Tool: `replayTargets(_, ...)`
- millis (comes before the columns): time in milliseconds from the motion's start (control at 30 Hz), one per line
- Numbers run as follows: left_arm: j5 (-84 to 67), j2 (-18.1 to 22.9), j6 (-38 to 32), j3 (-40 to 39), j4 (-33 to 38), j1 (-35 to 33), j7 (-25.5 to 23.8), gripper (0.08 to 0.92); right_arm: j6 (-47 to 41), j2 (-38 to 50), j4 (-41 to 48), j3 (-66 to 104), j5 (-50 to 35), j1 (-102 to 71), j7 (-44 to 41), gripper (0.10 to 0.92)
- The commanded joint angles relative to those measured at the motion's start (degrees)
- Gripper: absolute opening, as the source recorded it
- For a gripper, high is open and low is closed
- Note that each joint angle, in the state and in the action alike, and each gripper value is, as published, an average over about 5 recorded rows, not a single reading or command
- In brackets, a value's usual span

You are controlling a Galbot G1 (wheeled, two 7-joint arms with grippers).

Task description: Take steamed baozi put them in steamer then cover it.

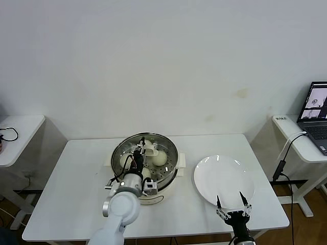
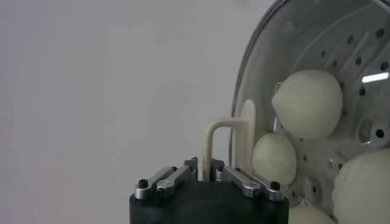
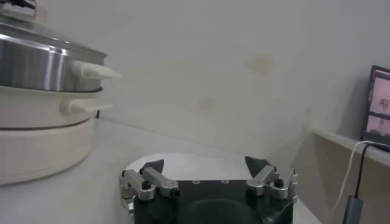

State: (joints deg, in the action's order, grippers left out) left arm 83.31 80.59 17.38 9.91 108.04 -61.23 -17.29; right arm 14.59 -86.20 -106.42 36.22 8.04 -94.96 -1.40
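Note:
The steamer (image 1: 168, 168), a steel basket on a cream pot base, stands mid-table. The glass cover (image 1: 166, 148) lies on top of it, and through it I see steamed baozi (image 1: 160, 158) (image 1: 124, 162). My left gripper (image 1: 139, 152) is over the cover's middle, opening around its cream bar handle (image 1: 149, 148). The left wrist view shows that handle (image 2: 220, 131) rising between the jaws of my left gripper (image 2: 205, 165), the cover's metal rim (image 2: 241, 85), and four baozi (image 2: 308, 103) (image 2: 274, 158) (image 2: 362, 189) on the perforated floor. My right gripper (image 1: 233, 201) (image 3: 205, 164) waits open near the table's front edge.
A flat white plate (image 1: 223, 178) (image 3: 183, 159) with nothing on it lies to the right of the steamer (image 3: 36, 67), just beyond my right gripper. A laptop (image 1: 317, 115) sits on a side table at the far right. Another side table (image 1: 15, 135) stands at the left.

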Motion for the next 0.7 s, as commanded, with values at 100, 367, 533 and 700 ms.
replayTargets(100, -1.52, -2.42, -0.98, 0.38, 7.29, -5.57, 1.12, 0.488, -0.08, 0.2, 0.0, -0.01, -0.03, -0.09, 0.03, 0.823)
replayTargets(367, -8.13, -5.94, -3.65, 4.26, 18.63, -16.0, 5.37, 0.722, -0.04, 1.07, 0.05, -0.17, -0.35, -0.34, 0.09, 0.823)
replayTargets(533, -15.88, -6.03, -6.57, 9.63, 24.52, -25.94, 12.27, 0.814, 0.11, 2.69, 0.01, -0.34, -1.3, -0.84, 0.1, 0.823)
replayTargets(700, -45.22, -9.1, -13.38, 19.93, 24.01, -33.58, 22.81, 0.822, -0.56, 3.74, -0.17, -0.47, -2.11, -1.02, -0.04, 0.823)
